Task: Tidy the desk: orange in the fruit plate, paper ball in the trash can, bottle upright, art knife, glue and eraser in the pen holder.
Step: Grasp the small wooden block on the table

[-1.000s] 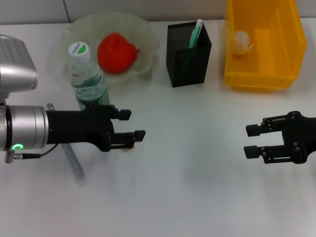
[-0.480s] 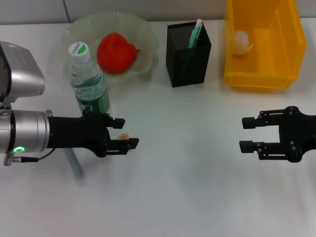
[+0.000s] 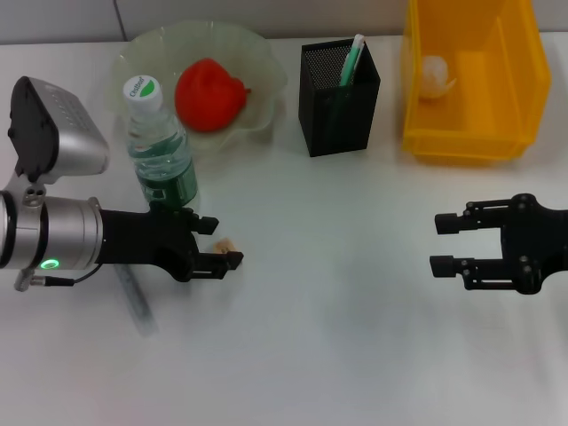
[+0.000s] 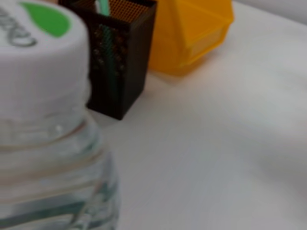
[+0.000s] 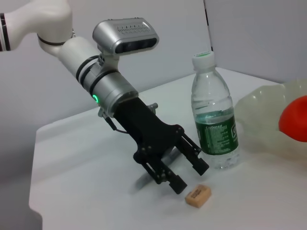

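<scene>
The left gripper hangs low over the table with its jaws spread, just in front of the upright bottle. The eraser, a small tan block, lies flat on the table right at the fingertips, about level with the gap between them and barely beyond; the right wrist view shows it just ahead of the nearer finger, apart from the bottle. A grey art knife lies on the table under the left arm. The orange sits in the fruit plate, a green-capped item stands in the pen holder, and the paper ball rests in the yellow bin. The right gripper hovers well apart on the right, jaws spread and empty.
</scene>
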Robot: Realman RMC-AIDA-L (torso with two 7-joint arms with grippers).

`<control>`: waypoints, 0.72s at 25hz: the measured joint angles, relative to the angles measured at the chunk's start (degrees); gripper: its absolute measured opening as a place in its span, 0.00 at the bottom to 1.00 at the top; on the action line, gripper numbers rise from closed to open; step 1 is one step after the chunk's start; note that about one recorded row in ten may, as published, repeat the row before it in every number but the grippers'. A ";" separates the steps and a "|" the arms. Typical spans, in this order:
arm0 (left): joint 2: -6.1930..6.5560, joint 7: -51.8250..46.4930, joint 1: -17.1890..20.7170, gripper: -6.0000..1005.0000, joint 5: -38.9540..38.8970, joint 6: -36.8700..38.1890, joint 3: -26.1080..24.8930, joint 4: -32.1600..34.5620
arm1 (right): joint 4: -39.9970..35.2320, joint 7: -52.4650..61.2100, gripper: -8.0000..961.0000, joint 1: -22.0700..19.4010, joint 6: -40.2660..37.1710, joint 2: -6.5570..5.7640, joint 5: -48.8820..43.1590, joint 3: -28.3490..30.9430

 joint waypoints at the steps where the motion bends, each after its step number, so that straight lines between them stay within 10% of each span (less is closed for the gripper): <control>1: -0.06 -0.01 -0.04 0.66 0.44 -1.75 0.87 -0.09 | 0.00 0.00 0.64 0.01 -0.02 0.01 -0.01 0.12; 18: -0.06 0.32 -0.41 0.66 2.25 -5.65 5.17 -0.65 | 0.00 1.29 0.64 -0.08 -0.53 0.03 0.27 0.33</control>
